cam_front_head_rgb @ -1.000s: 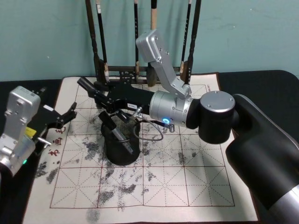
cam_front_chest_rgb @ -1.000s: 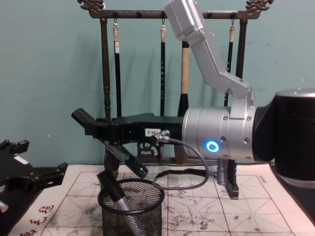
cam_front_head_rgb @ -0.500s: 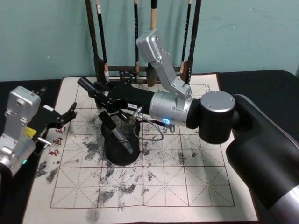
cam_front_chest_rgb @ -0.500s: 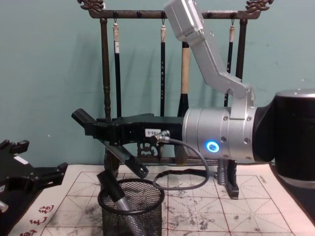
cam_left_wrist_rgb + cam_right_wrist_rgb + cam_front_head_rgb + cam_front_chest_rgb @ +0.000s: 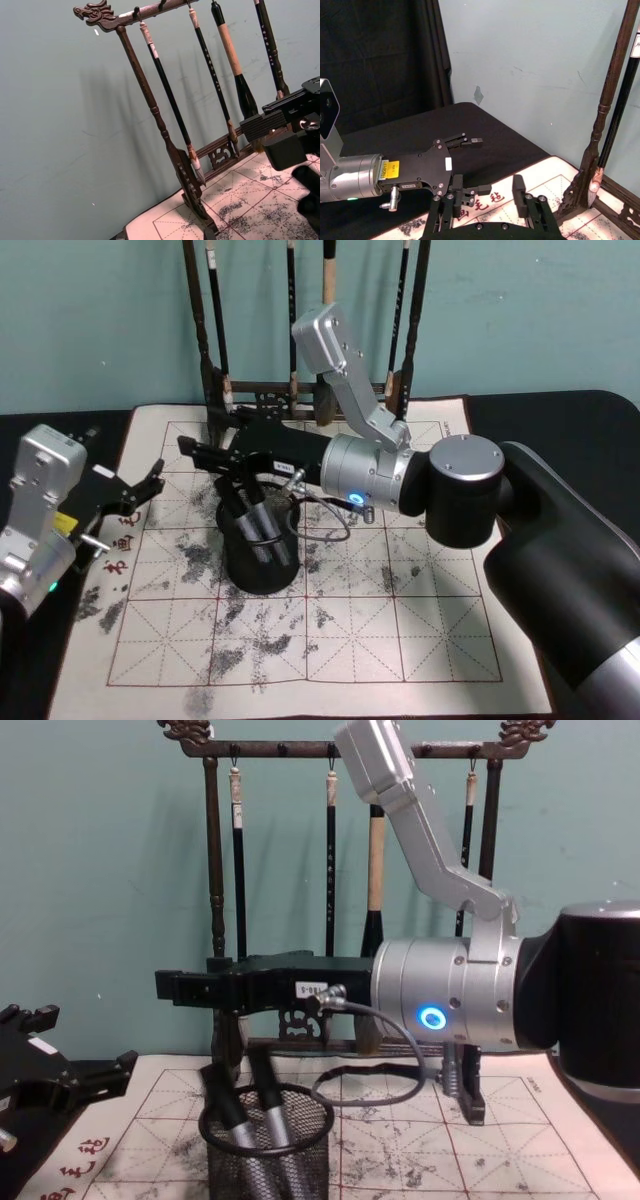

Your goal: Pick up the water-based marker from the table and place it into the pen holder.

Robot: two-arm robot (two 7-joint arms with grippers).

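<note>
black wire-mesh pen holder [image 5: 265, 1152] at lower centre holds two grey-barrelled black-capped markers [image 5: 268, 1120]. the right claw [image 5: 190, 988] hovers above, fingers apart and empty. left claw [image 5: 135, 489] waits open, middle left. withdrawing low could snag the rim.

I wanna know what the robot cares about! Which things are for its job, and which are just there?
For the job: pen holder, markers inside it, right gripper above it.
Just there: brush rack, hanging brushes, inky mat, left gripper, parked left.
</note>
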